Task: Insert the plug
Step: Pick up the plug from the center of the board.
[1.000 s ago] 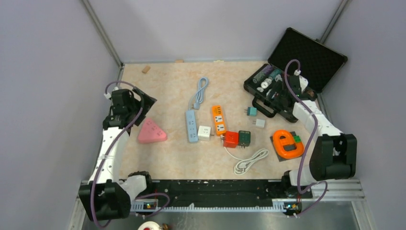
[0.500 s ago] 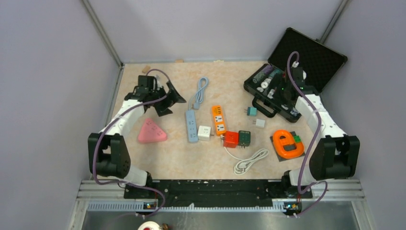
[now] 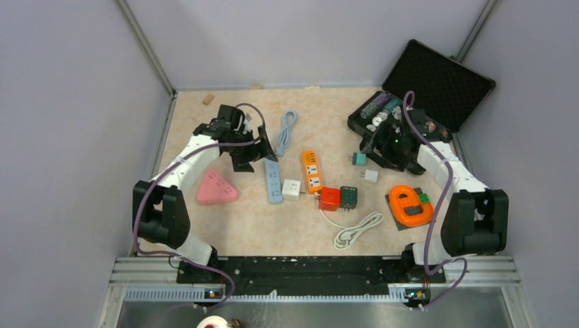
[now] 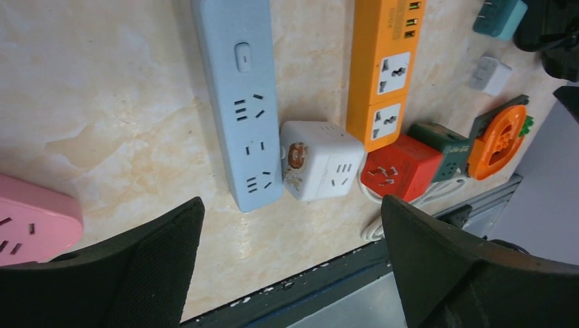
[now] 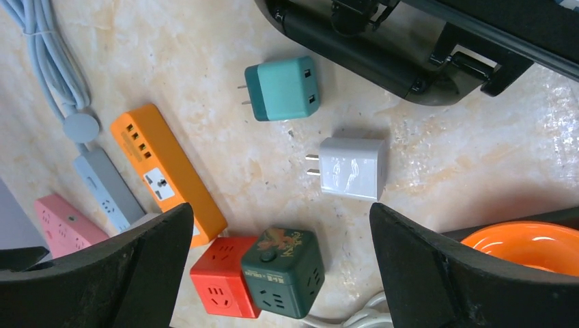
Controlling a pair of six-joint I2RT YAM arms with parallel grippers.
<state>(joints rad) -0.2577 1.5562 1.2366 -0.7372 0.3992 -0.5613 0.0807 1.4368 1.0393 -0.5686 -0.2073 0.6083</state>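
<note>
- Left gripper (image 4: 291,205) — its two black fingers (image 4: 123,266) are spread wide apart and hold nothing. They hang by the far end of a blue power strip (image 4: 239,102), short of a white cube socket (image 4: 321,160) just beside the strip's right edge.
- Right gripper (image 5: 281,212) — its fingers (image 5: 450,266) are also spread wide, with nothing between them. It hovers over a white plug (image 5: 351,167) that lies flat on the table, untouched, prongs pointing toward the orange power strip (image 5: 167,174).
- A teal plug (image 5: 280,87) lies just beyond the white one, apart from it, near the front edge of an open black case (image 5: 382,41).
- The orange power strip runs roughly alongside the blue one. At its near end sit a red cube socket (image 5: 222,283) and a dark green cube socket (image 5: 283,270), side by side and touching.
- A pink triangular socket (image 3: 216,187) lies left of the blue strip, apart from it.
- A coiled white cord (image 3: 356,231) lies near the red cube, and an orange cable reel (image 3: 410,205) sits further right.
- Everything rests on a beige marble-patterned table (image 3: 239,225).
</note>
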